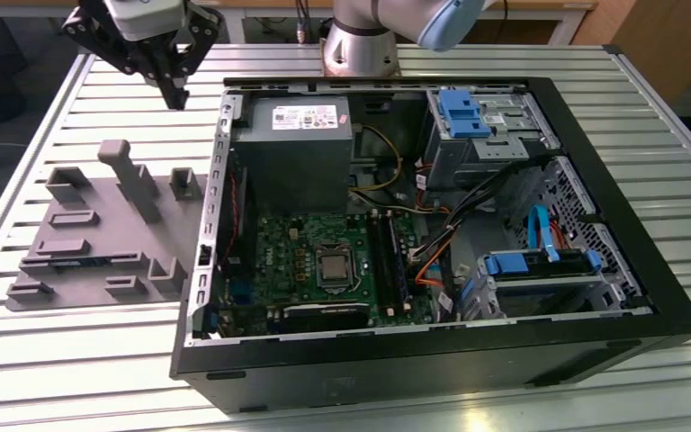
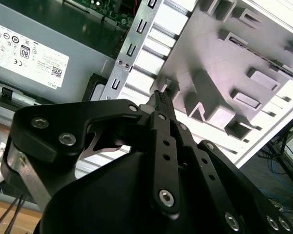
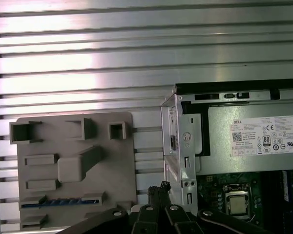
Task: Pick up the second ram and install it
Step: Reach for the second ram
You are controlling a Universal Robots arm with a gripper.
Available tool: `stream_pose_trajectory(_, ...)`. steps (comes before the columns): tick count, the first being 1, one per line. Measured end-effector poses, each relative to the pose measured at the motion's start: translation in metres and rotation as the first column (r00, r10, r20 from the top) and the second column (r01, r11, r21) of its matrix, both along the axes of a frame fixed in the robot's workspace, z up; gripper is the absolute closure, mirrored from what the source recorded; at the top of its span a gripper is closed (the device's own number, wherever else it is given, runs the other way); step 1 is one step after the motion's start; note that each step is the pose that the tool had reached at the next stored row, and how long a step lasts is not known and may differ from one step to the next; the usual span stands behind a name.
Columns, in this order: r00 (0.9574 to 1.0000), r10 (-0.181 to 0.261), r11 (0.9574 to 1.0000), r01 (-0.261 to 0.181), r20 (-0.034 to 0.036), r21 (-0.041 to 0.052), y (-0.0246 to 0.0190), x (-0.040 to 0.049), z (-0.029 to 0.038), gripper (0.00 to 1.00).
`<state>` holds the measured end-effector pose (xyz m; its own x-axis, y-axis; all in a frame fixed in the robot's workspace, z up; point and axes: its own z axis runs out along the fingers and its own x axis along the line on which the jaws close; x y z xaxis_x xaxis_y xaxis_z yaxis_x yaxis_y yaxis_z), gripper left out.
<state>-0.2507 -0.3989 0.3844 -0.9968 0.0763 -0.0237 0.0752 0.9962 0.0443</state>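
Exterior view: tool [image 1: 177, 97] up at eleven o'clock from the open computer case [image 1: 669, 301], above the slatted surface [image 1: 82, 369], fingers pinched together on nothing. Hangs well apart from the memory stick [image 1: 60, 264], a bluish strip standing on edge in a slot of the grey holder [image 1: 141, 270], at nine o'clock from the case. Probably kept on edge there to leave its upper rim free for a pinch from above. Case laid on its side with the panel off, turning the motherboard [image 1: 309, 243] and its long black slots [image 1: 388, 256] upward, most likely for a straight push down.

Second wrist view: fingertips [image 2: 161, 99] closed on each other and empty, the grey holder [image 2: 219, 73] beyond them, the power supply [image 2: 29, 48] off to the side.

First wrist view: looks straight down. Tool narrow and bare, seen between grey holder and case wall [image 3: 178, 146]. Memory stick [image 3: 58, 201] seated in its holder slot, untouched, not yet lifted or installed.
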Motion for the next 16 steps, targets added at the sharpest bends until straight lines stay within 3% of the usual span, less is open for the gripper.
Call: stream_pose_trajectory(16, 1.0, 0.0, 1.0, 0.0, 0.0, 0.0, 0.0, -0.0113, -0.0011, 0.89)
